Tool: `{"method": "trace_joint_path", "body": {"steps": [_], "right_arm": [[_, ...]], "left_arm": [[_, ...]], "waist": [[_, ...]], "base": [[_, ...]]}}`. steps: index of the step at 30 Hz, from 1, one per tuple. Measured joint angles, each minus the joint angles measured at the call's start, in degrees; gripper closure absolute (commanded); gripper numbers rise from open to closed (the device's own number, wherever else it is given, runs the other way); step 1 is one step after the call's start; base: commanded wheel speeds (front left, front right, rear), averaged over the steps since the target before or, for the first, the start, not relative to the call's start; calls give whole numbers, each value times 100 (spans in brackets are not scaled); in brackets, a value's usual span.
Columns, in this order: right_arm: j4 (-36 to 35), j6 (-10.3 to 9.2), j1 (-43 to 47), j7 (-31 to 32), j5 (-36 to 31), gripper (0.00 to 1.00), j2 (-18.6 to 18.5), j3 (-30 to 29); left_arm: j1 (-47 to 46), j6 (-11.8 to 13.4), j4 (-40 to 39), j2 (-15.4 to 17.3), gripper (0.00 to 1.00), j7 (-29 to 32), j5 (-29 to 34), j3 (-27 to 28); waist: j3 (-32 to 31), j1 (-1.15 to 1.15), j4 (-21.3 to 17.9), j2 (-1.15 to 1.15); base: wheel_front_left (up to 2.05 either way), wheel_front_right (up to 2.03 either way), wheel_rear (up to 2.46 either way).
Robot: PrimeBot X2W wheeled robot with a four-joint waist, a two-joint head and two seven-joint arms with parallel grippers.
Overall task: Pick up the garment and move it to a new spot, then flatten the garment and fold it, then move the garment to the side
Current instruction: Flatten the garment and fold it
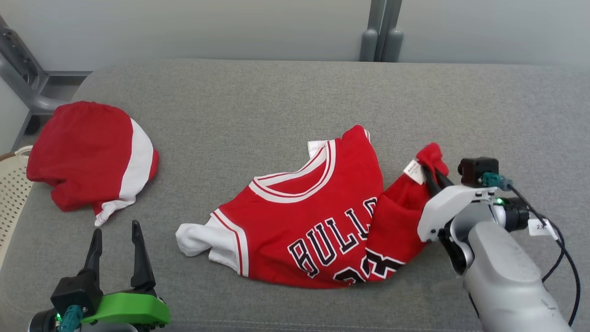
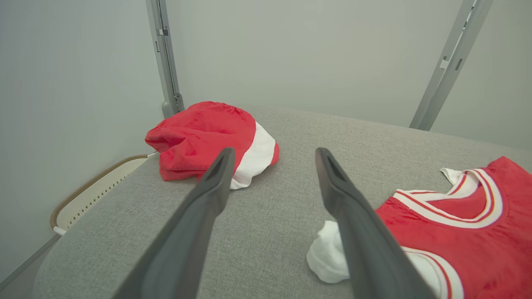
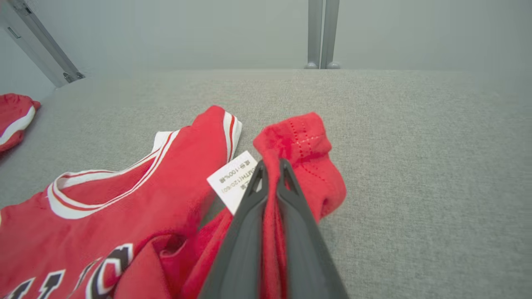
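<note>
The garment (image 1: 309, 221) is a red basketball jersey with white trim and black lettering, lying crumpled on the grey padded table (image 1: 286, 97). My right gripper (image 1: 431, 173) is shut on the garment's right hem corner, next to a white care label (image 1: 413, 171). In the right wrist view the red cloth (image 3: 299, 145) runs pinched between the two dark fingers (image 3: 245, 224) of that gripper (image 3: 271, 166). My left gripper (image 1: 116, 235) stands open at the lower left, apart from the garment (image 2: 461, 232); the left wrist view has its fingers (image 2: 208, 195) spread wide.
A second red and white piece of clothing (image 1: 90, 157) lies bunched at the table's far left (image 2: 208, 141). A pale perforated basket (image 1: 11, 193) sits beyond the left edge. Grey wall and metal posts (image 1: 380, 30) stand behind. A black cable (image 1: 560, 244) hangs by my right wrist.
</note>
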Motion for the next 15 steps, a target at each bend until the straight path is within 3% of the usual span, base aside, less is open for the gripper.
{"method": "trace_joint_path", "body": {"steps": [9, 15], "right_arm": [[-2, 0, -906, 37, 187, 100, -404, -74], [372, 0, -1462, 379, 119, 100, -664, -278]], "left_arm": [[-9, -52, -3, -7, 0, 0, 4, -12], [-85, -51, -1, -11, 0, 0, -56, -105]], "waist": [[84, 0, 14, 0], [193, 0, 124, 0]], "base": [[0, 0, 0], [0, 0, 0]]}}
